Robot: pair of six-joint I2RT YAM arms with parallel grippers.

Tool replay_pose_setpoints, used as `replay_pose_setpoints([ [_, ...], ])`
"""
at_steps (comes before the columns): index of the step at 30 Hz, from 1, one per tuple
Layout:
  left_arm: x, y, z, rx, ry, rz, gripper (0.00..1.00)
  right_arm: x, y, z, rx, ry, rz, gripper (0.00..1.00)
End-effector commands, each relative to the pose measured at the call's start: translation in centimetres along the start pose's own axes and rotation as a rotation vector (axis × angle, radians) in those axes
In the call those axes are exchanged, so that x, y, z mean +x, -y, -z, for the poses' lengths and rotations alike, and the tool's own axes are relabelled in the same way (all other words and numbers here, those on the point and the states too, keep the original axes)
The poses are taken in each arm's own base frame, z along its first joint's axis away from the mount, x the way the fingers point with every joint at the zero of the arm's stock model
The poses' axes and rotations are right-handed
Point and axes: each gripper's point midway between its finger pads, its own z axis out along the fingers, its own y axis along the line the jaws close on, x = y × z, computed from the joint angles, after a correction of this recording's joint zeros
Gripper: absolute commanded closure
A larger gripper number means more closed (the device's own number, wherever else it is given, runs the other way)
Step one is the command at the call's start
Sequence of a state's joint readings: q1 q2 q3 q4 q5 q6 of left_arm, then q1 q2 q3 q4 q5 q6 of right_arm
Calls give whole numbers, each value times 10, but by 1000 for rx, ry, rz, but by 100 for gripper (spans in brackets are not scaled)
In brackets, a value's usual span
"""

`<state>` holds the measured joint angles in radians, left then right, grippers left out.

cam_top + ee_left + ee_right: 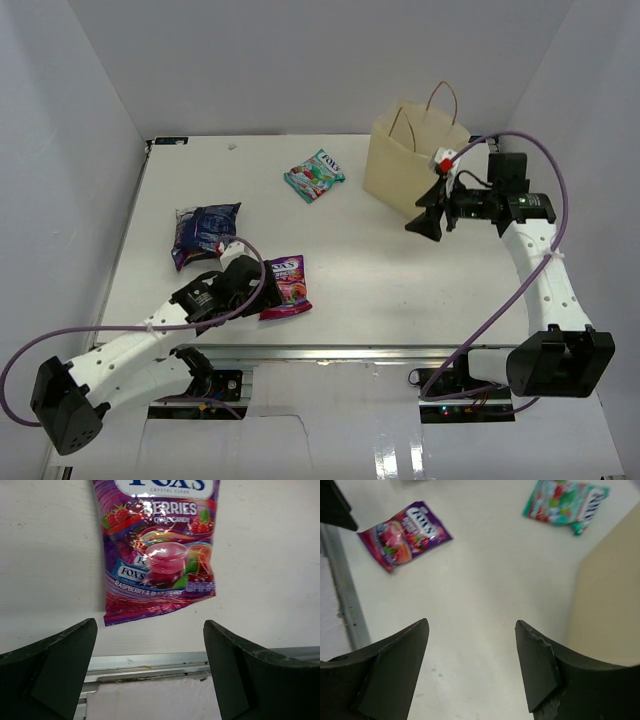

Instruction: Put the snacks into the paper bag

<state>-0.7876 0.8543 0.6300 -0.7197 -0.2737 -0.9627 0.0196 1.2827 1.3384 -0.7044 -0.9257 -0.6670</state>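
- Matte black wedge fingers of my left gripper are standing wide apart, grasping nothing, over the glossy purple packet lying flat near the metal edge of the white table.
- My right gripper is hanging released and empty beside the stiff tan paper bag, which is standing upright with thin cord handles.
- Crinkly teal packet and dark blue packet are lying on the smooth tabletop.
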Motion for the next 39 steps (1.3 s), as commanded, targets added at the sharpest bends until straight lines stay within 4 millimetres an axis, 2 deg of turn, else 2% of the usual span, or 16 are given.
replay_pose_setpoints([
  [1,0,-8,-10,-73,-17,-88,2,60,-60,-5,-172,-71,-127,24],
  [4,2,-3,-24,-66,-47,-122,2,81,-77,-9,-189,-82,-169,25],
  [5,2,3,-29,-42,-51,-120,2,83,-81,-10,-200,-81,-179,25],
  [8,1,4,-44,-27,-64,-129,2,92,-89,-16,-226,-83,-219,26],
  [16,1,-3,-72,15,-128,-96,8,98,-96,-26,-257,-71,-268,27],
  [22,14,-9,-86,-5,-190,-100,26,97,-102,-29,-278,-73,-262,28],
  [23,16,-10,-87,-7,-193,-95,35,98,-104,-30,-285,-75,-266,28],
  [25,17,-11,-85,-4,-192,-89,45,97,-108,-32,-300,-78,-260,28],
  [26,17,-10,-84,3,-191,-86,53,98,-110,-34,-308,-82,-262,29],
  [29,12,-4,-73,52,-151,-73,60,97,-120,-40,-348,-97,-263,30],
  [30,10,-2,-70,71,-138,-73,65,97,-122,-42,-354,-105,-263,30],
  [31,7,1,-66,90,-118,-71,68,96,-131,-46,-382,-116,-269,31],
  [34,2,22,-44,244,-79,-77,72,91,-145,-59,-440,-130,-287,31],
  [37,-3,43,-24,401,-29,-87,73,81,-150,-75,-466,-147,-369,31],
  [39,-4,58,-9,508,-7,-85,73,73,-141,-92,-426,-165,-478,30],
])
